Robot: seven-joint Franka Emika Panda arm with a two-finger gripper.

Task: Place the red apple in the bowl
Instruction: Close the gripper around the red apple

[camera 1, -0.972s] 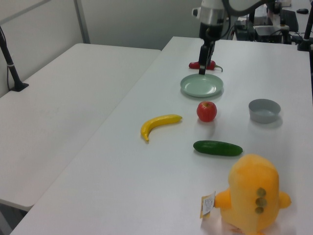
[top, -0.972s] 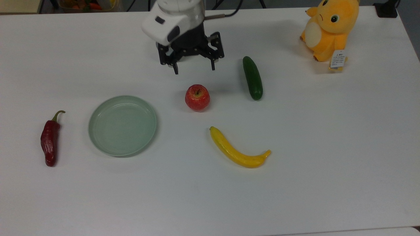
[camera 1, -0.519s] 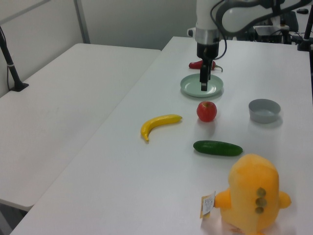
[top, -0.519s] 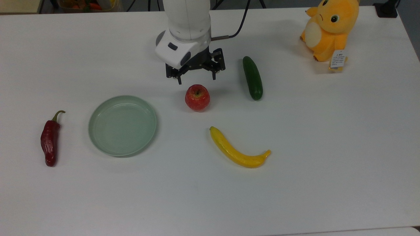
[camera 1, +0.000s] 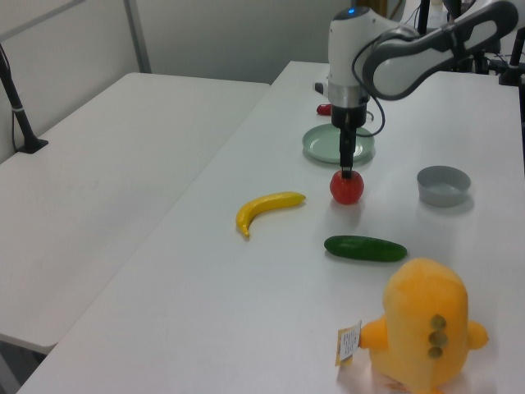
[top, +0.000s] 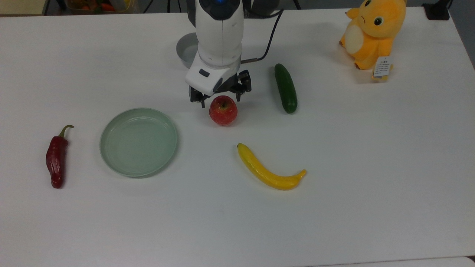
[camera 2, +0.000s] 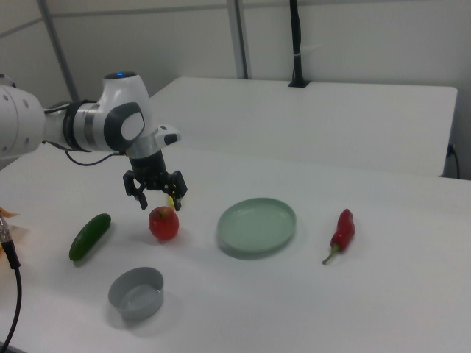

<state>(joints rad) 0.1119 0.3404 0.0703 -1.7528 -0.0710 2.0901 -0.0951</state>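
Note:
The red apple stands upright on the white table, stem up. My gripper hangs open just above it, pointing down, one finger on each side of the apple's top; I cannot tell whether they touch it. The grey bowl sits empty on the table. In the top view the arm covers part of the bowl, which lies beyond the apple toward the far edge.
A pale green plate lies on the top view's left of the apple, and a dark red chili further left. A cucumber lies right of the gripper, a banana in front, an orange plush toy at the far right.
The gripper has come straight down to just over the apple, staying open. The bowl, hidden by the arm before, now partly shows in the top view.

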